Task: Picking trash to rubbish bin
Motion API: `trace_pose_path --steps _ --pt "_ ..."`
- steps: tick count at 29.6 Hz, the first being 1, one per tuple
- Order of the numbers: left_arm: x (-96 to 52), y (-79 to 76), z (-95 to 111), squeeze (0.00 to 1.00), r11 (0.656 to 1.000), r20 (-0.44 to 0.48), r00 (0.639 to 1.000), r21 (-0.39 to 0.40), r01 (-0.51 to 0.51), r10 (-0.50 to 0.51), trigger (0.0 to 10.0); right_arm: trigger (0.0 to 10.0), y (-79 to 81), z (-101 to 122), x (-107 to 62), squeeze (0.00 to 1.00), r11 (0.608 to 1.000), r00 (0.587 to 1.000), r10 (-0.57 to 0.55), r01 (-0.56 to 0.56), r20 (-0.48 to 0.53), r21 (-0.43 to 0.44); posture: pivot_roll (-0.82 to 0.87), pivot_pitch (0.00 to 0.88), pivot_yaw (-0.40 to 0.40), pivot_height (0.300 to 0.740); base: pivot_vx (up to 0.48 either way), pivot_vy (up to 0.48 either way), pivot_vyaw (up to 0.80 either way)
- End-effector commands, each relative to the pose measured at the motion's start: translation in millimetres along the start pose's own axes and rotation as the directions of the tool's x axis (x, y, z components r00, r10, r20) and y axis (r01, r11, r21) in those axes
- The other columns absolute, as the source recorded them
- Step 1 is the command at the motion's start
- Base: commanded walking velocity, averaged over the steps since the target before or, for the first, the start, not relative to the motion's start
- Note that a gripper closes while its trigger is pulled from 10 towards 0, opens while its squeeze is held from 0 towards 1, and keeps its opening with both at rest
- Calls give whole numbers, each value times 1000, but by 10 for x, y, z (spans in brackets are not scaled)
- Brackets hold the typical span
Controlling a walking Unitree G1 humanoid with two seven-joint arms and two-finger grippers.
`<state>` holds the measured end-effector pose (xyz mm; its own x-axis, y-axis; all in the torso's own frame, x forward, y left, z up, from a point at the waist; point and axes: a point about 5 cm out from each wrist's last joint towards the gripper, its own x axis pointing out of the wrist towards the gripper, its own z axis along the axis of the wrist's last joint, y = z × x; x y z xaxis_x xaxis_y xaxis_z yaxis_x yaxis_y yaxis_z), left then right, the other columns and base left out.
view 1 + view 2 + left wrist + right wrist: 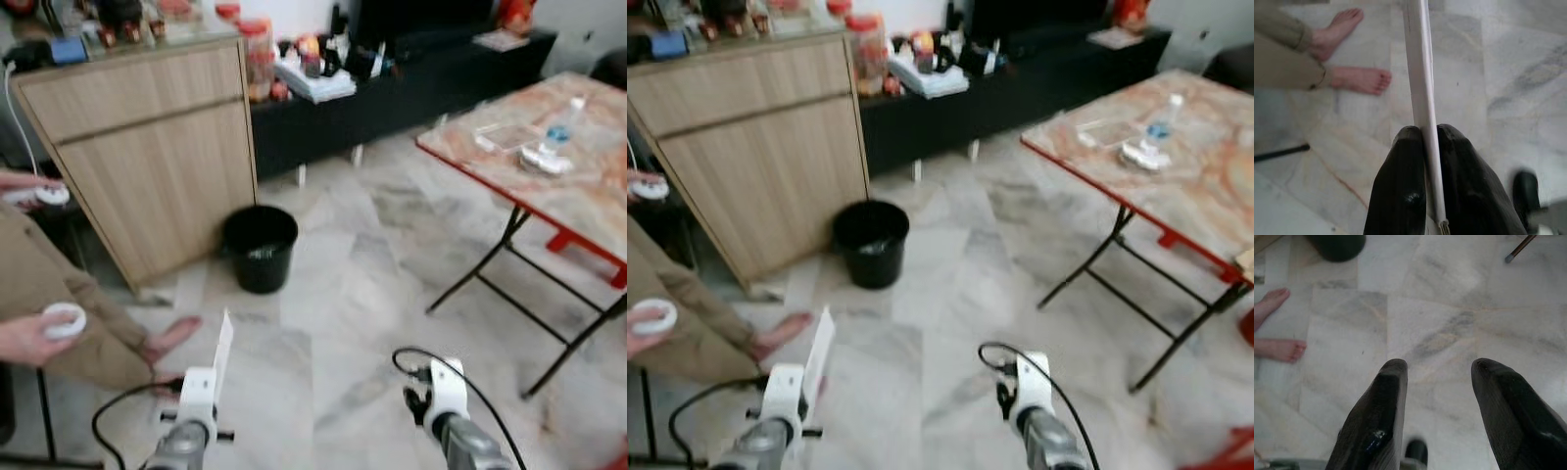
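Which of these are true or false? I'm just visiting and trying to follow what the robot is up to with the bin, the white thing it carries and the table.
1. The left gripper is shut on a flat white sheet. True.
2. The black bin lies tipped over on the floor. False: it stands upright beside the wooden cabinet.
3. The right gripper carries a bottle. False: its jaws are open and hold nothing, with bare marble floor beyond them.
4. A person's bare feet are on the floor near the robot. True.
5. The white sheet is already in the bin. False: it is in the left gripper, short of the bin.
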<state>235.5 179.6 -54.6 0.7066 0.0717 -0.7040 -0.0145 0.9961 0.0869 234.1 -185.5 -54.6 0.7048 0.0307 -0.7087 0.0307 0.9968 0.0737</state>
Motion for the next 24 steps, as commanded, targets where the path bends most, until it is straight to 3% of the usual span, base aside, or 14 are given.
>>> trace_pose_path --steps 1,19,24 --pt "1 -88 13 0 1000 9 1000 1 22 -22 10000 10000 -99 -41 -24 0 1000 999 -30 30 -12 3 -3 76 -58 740 480 0 0" --pt "2 -82 20 0 1000 15 1000 -1 22 -22 10000 10000 -83 -36 -22 0 1000 1000 -25 25 -2 -6 4 78 -53 740 480 0 0" --pt "2 -80 24 0 1000 17 1000 0 22 -22 10000 10000 -66 -39 -20 0 1000 1000 -21 21 -5 -8 7 78 -53 740 480 0 739"
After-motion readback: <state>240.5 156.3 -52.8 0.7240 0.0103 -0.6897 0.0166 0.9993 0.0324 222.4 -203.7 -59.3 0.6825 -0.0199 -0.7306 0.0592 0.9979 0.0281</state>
